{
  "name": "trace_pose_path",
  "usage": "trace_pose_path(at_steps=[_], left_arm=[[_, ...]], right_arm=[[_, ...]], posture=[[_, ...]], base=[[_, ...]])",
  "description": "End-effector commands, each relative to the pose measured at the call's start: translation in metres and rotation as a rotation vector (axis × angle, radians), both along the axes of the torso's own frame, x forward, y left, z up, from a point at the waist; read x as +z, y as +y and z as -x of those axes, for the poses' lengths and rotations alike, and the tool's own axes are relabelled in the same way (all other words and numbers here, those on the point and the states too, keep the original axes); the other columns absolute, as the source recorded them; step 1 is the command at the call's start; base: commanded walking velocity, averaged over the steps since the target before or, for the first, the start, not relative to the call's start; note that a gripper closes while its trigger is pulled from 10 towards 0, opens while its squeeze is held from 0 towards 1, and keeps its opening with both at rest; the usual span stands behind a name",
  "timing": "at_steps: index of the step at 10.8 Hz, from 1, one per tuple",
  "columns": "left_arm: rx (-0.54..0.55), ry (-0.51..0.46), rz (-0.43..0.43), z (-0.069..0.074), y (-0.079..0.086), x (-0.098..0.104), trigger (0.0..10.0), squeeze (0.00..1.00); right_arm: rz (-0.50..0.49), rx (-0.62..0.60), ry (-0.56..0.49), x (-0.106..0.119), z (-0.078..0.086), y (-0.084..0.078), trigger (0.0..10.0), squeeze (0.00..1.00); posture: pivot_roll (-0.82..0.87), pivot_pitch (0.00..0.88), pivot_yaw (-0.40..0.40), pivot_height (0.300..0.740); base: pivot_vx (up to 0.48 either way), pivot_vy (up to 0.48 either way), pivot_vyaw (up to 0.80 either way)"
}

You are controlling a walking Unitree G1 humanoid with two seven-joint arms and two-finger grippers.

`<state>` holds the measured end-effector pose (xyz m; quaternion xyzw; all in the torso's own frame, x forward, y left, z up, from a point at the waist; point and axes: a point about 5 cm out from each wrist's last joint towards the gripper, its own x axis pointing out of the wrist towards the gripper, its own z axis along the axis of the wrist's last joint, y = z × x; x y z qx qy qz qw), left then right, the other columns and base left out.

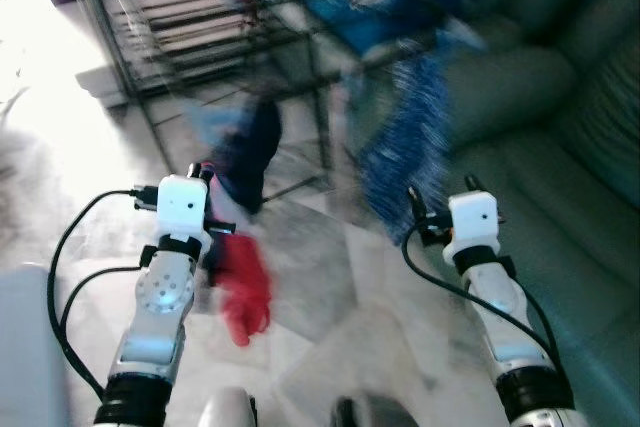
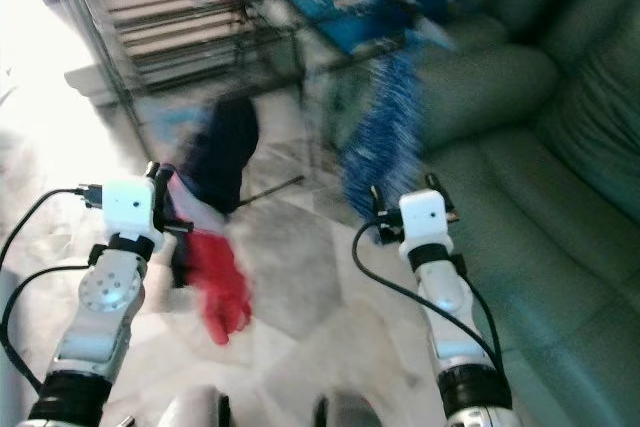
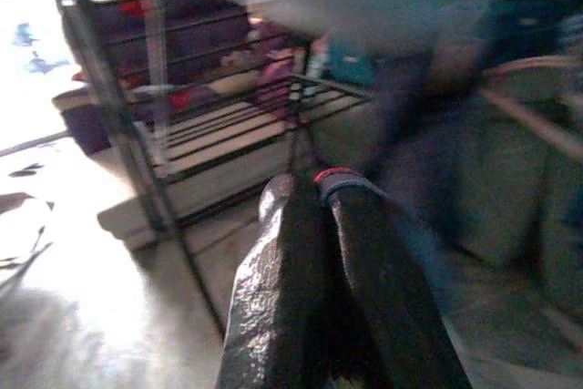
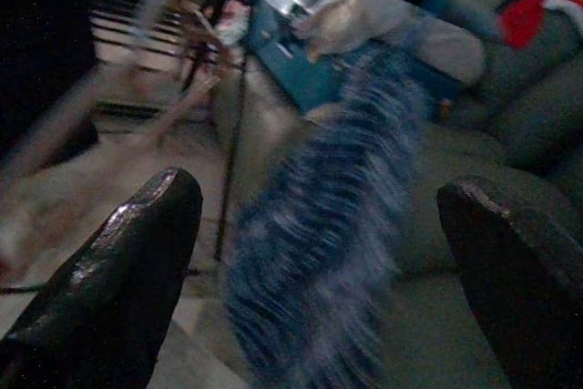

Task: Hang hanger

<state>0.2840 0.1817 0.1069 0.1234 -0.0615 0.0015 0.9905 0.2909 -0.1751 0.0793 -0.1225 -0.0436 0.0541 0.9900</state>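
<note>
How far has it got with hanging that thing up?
Not hung yet. The left gripper has its fingers shut on something with dark and red cloth dangling below it. The right gripper is open and empty. The drying rack lies ahead; reaching it and hooking on remain.

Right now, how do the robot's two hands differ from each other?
The left end effector has its fingers closed on a dark strap with a red tip, with red and navy cloth hanging beside it; the right end effector is spread wide open and holds nothing. The left sits nearer the metal rack, the right nearer the green sofa. Both have black fingers on silver arms.
</note>
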Motion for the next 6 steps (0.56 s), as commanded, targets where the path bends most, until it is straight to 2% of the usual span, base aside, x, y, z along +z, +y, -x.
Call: trace_pose_path(at_steps=[1,4,6], left_arm=[[0.012,-0.02,0.01,0.0,0.0,0.004,10.0,0.0],[0.01,-0.014,-0.003,0.001,-0.001,0.003,10.0,0.0],[0.01,-0.017,-0.004,0.0,-0.001,0.004,10.0,0.0]], right_arm=[[0.004,-0.001,-0.004,0.001,0.0,-0.002,10.0,0.0],[0.027,0.037,0.004,0.005,-0.007,-0.001,10.0,0.0],[0.026,0.067,-0.012,0.013,-0.016,-0.001,10.0,0.0]], posture=[[0.06,0.13,-0.084,0.74],[0.06,0.135,-0.086,0.74],[0.06,0.138,-0.087,0.74]], base=[[0.0,0.0,0.0],[0.0,0.0,0.0],[0.0,0.0,0.8]])
